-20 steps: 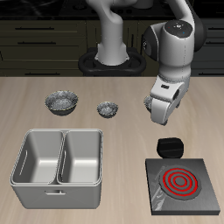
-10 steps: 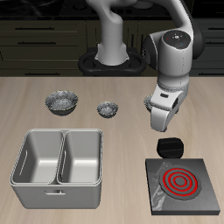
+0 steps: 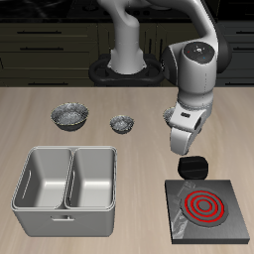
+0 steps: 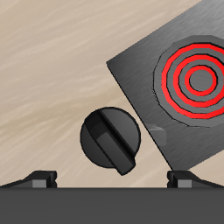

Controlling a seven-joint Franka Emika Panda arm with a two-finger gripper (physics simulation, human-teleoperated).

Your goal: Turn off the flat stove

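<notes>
The flat stove (image 3: 208, 208) is a dark grey square slab near the table's front edge. Its burner rings (image 3: 203, 205) glow red. Its rounded black knob (image 3: 191, 167) sits at the slab's back edge. My gripper (image 3: 185, 142) hangs just above and slightly behind the knob, apart from it. In the wrist view the knob (image 4: 111, 140) lies between my two fingertips (image 4: 39, 179), which stand wide apart and hold nothing. The stove slab (image 4: 144, 83) and its red rings (image 4: 199, 79) show beside the knob.
A twin-basin metal tray (image 3: 67, 205) stands near the front edge, beside the stove. Small grey bowls (image 3: 69, 116) (image 3: 122, 124) sit farther back at mid-table; another is partly hidden behind my gripper.
My gripper has come down and moved toward the table's front, closer to the knob. The stove rings stay red.
</notes>
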